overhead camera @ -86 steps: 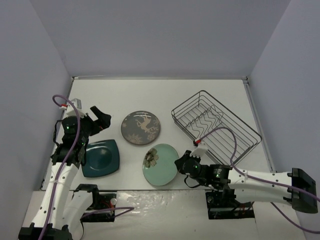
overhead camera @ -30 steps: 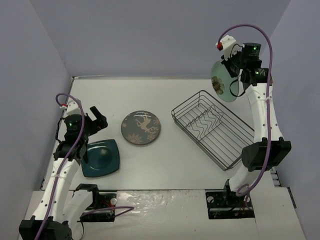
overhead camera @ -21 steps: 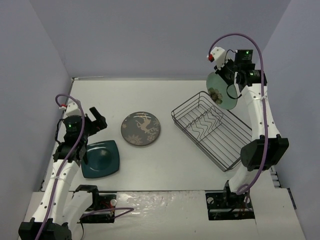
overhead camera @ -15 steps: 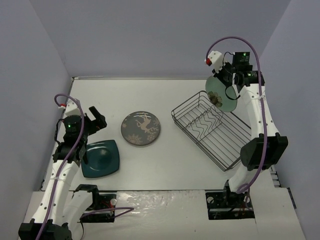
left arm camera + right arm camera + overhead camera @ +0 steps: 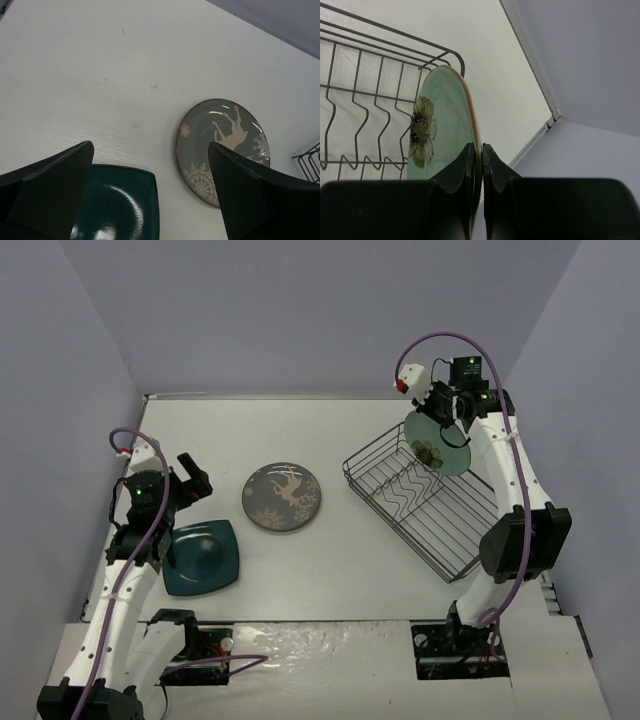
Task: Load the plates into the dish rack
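mint plate (image 5: 440, 117) in right gripper (image 5: 478, 146), lower rim hidden

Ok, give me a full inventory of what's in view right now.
table: one, white, walled on three sides
dish rack: one, black wire, right side of the table, no plate in its slots
mint-green plate: one, mint with a brown flower, held on edge over the dish rack's far end
grey-brown plate: one, pale deer motif, flat at mid-table
teal plate: one, dark teal, square, flat on the left
left gripper: one, black, open and empty, above the teal plate's far edge
right gripper: one, black, shut on the mint-green plate's rim
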`<action>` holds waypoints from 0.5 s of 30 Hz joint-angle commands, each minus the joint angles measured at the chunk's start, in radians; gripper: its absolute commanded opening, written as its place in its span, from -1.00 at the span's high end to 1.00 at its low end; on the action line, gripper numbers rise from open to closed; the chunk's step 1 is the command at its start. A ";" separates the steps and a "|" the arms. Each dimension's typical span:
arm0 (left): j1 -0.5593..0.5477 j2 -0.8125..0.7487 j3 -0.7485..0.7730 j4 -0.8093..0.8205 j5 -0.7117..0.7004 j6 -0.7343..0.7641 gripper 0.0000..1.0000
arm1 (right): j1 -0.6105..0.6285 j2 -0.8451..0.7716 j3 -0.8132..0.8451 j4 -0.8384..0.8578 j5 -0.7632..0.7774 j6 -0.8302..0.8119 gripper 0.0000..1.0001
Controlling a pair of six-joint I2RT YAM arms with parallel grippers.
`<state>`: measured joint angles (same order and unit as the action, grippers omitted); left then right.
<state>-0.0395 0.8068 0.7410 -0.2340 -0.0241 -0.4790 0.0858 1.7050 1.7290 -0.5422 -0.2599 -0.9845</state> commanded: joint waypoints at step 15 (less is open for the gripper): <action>-0.007 0.035 0.021 0.054 -0.022 0.011 -0.94 | -0.019 -0.026 -0.130 0.216 -0.068 -0.015 1.00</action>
<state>-0.0395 0.8424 0.7410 -0.2336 -0.0314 -0.4786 0.0784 1.7054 1.5983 -0.4813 -0.2940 -1.0119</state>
